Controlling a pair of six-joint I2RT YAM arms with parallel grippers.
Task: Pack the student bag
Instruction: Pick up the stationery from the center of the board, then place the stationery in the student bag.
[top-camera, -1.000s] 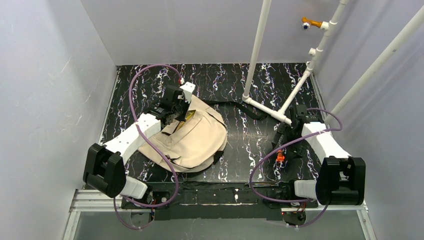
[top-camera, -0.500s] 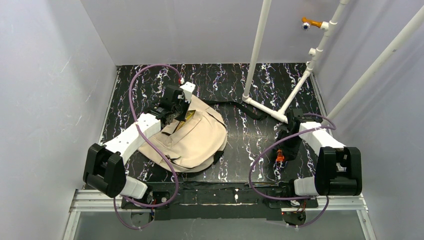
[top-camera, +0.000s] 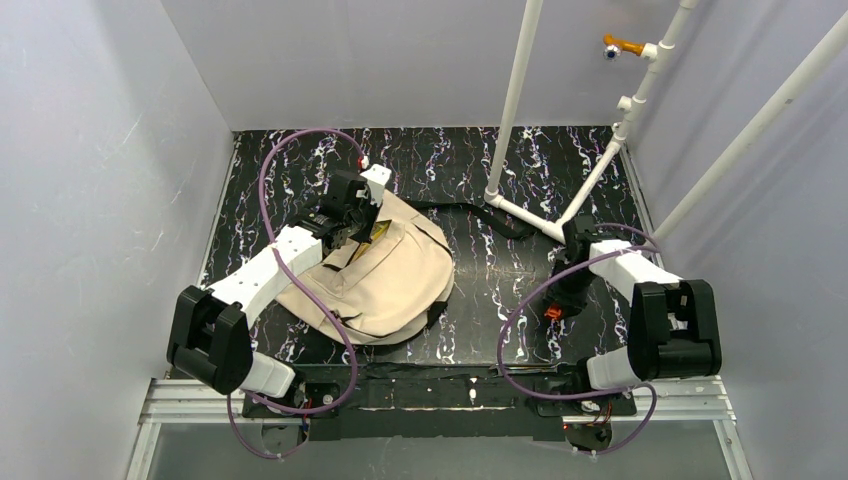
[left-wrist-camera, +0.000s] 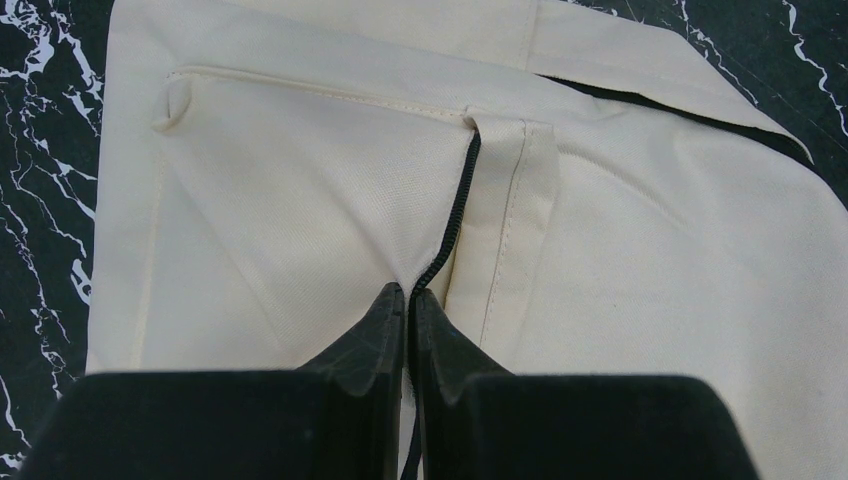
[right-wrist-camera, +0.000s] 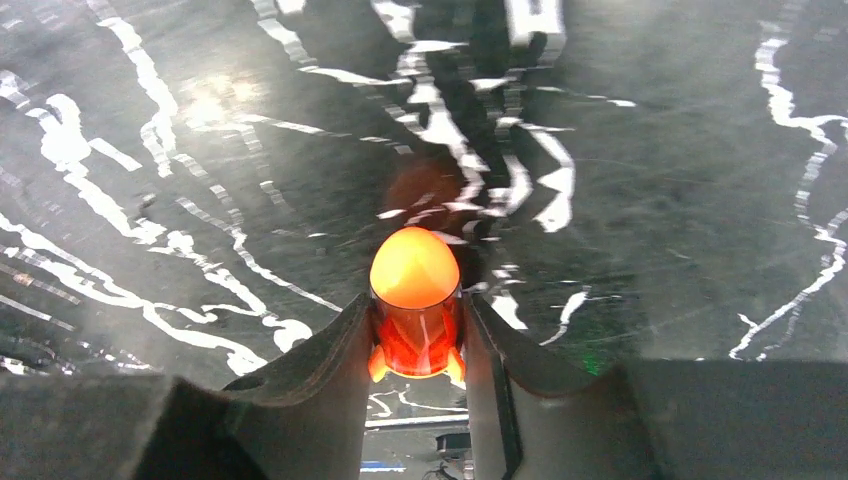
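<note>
The beige student bag (top-camera: 395, 285) lies flat on the left half of the black marbled table. My left gripper (top-camera: 357, 232) rests on its far part. In the left wrist view this gripper (left-wrist-camera: 410, 292) is shut on the bag's black zipper line (left-wrist-camera: 462, 195), which runs up across the beige cloth (left-wrist-camera: 650, 250). A small yellow edge (top-camera: 381, 229) peeks out beside the left fingers. My right gripper (top-camera: 557, 297) stands over the right half of the table. Its jaws (right-wrist-camera: 415, 310) press both sides of a small orange rocket-shaped thing (right-wrist-camera: 414, 268), seen as an orange dot (top-camera: 551, 312) from above.
A white pipe frame (top-camera: 525, 212) stands on the table behind the right gripper. The bag's thin black strap (top-camera: 470, 212) trails toward the pipe foot. Purple cables (top-camera: 520, 320) loop off both arms. Grey walls close in three sides.
My right gripper's jaws have closed from wide apart onto the orange thing, and the right arm has lowered slightly. The left arm and the bag have not moved.
</note>
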